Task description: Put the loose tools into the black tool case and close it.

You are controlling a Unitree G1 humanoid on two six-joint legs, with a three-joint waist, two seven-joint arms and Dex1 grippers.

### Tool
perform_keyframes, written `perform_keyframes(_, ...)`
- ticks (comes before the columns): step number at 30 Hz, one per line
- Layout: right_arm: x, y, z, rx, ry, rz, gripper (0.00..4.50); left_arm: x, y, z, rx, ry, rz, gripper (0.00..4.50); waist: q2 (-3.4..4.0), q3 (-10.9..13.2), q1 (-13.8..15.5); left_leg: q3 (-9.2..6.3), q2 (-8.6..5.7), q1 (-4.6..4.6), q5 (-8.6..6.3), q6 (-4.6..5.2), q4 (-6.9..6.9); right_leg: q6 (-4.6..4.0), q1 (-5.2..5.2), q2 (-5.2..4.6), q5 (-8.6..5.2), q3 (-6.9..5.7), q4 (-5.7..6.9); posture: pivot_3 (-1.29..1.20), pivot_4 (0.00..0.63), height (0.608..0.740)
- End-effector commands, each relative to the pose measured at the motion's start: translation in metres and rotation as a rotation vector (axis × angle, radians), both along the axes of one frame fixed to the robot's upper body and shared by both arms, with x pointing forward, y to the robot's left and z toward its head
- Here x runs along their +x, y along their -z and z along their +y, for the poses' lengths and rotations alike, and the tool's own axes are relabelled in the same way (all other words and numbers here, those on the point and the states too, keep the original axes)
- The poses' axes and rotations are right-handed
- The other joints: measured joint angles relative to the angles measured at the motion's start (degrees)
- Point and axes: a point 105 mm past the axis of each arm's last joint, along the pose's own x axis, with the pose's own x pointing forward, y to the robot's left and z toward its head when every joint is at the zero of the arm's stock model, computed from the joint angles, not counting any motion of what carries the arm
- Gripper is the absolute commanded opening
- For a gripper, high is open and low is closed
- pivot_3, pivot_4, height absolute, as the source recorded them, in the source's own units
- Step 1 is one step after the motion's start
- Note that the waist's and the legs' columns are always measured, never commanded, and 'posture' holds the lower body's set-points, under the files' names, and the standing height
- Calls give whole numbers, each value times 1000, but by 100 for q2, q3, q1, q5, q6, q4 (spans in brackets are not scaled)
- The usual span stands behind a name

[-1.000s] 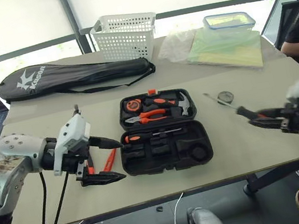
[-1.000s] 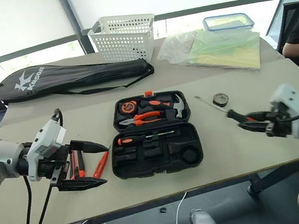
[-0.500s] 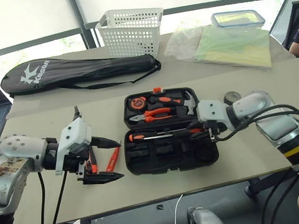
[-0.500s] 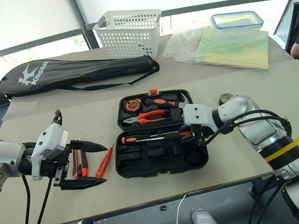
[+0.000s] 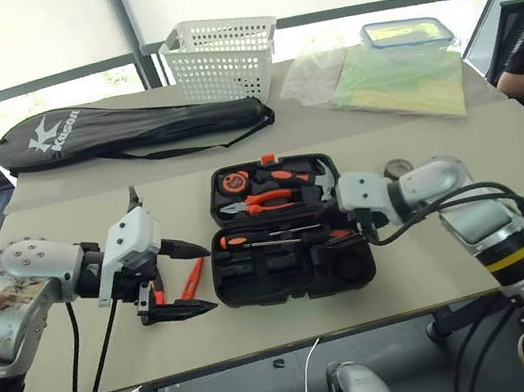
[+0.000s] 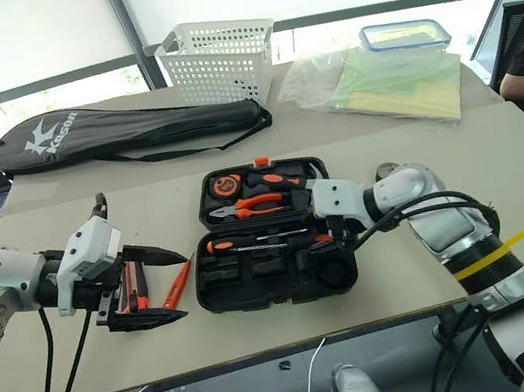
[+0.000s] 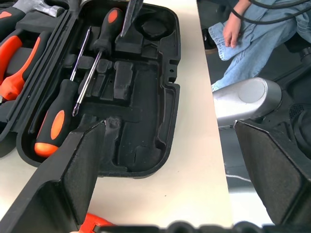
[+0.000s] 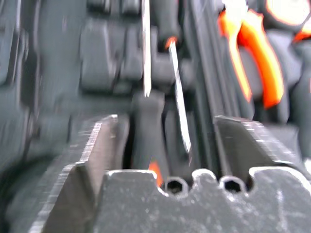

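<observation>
Open black tool case — two screwdrivers slotted inside.

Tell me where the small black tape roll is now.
The small black tape roll lies on the table, right of the black tool case, just behind the right arm.

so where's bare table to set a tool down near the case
Bare table lies right of the black tool case, out to the table edge, and between the case and the racket bag. Crowded: left of the case, by the left gripper and loose tools.

Black tool case holds orange-and-black screwdrivers.
</observation>
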Motion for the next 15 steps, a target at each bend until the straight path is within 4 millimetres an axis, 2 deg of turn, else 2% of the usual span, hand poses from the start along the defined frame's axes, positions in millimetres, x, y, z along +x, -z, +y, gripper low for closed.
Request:
perform_keyframes(1, 1, -26, 6, 98, 16, -34, 4324, 2, -8, 0, -6, 6, -43, 4500, 0, 0, 10, -1, 0, 0, 0, 0, 1, 0, 0, 0, 0, 0, 0, 0, 150, 740)
perform_keyframes(4, -3, -22, 8, 103, 6, -10, 3601, 3, -8, -1, -6, 7, -45, 4500, 0, 0, 14, -4, -1, -1, 0, 0, 1, 0, 1, 1, 0, -1, 0, 0, 150, 740)
perform_keyframes(5, -5, -18, 9, 98, -1, -2, 3062, 4, -8, -1, -6, 7, -47, 4500, 0, 0, 13, -4, 0, -1, 0, 0, 1, 0, 0, 1, 0, -1, 1, 0, 150, 740)
perform_keyframes(13, -4, 6, 15, 29, 0, 16, 373, 5, -8, -1, -6, 4, -52, 4500, 0, 0, -2, -2, 0, 0, 0, 0, 1, 0, -3, 3, 0, 2, 8, 0, 150, 740)
perform_keyframes(14, -3, 9, 15, 19, 4, 21, 73, 6, -8, -1, -6, 4, -53, 4500, 0, 0, 0, -2, 0, 0, 0, 0, 1, 0, -3, 3, 0, 2, 9, 0, 150, 740)
perform_keyframes(15, -3, 13, 15, 8, 7, 32, 73, 6, -8, -1, -6, 4, -53, 4500, 0, 0, 6, -2, -1, -1, 0, 0, 1, 0, -5, 2, 0, 2, 10, 0, 150, 740)
